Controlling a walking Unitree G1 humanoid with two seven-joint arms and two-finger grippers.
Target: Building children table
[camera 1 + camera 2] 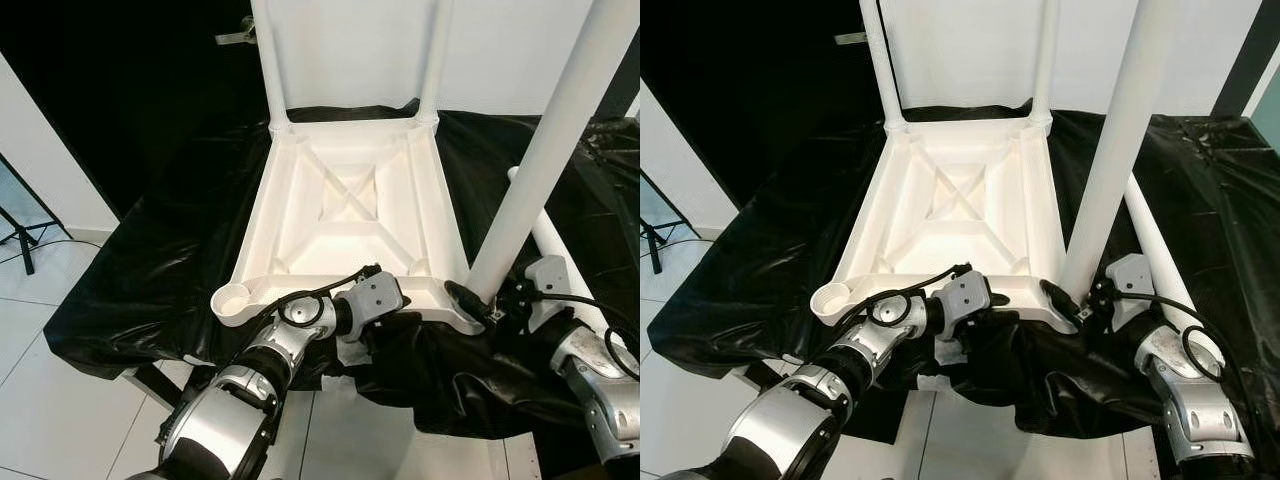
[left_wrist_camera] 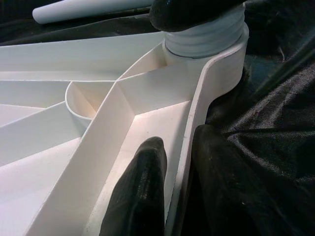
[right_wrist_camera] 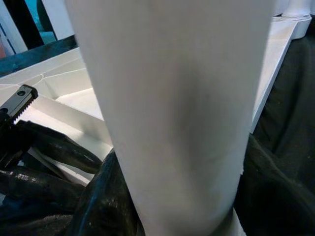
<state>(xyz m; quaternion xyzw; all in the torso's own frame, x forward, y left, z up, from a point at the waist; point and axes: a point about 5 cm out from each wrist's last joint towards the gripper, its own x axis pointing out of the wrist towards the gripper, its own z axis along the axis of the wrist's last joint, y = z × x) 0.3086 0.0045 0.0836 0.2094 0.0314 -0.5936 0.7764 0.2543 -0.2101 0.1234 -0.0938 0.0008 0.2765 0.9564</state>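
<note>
Tabletop (image 1: pixel 345 200), inverted on the black-draped bench (image 1: pixel 150 260): stiff, light, smooth plastic. Left tool (image 2: pixel 170 196) pinches its near rim; right tool (image 1: pixel 478 305) holds the third leg (image 1: pixel 545 150) at its base, the best hold.

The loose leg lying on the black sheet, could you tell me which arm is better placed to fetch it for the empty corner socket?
Probably the right: the loose leg lies beside the right hand, while the left hand clamps the tabletop's rim.
</note>
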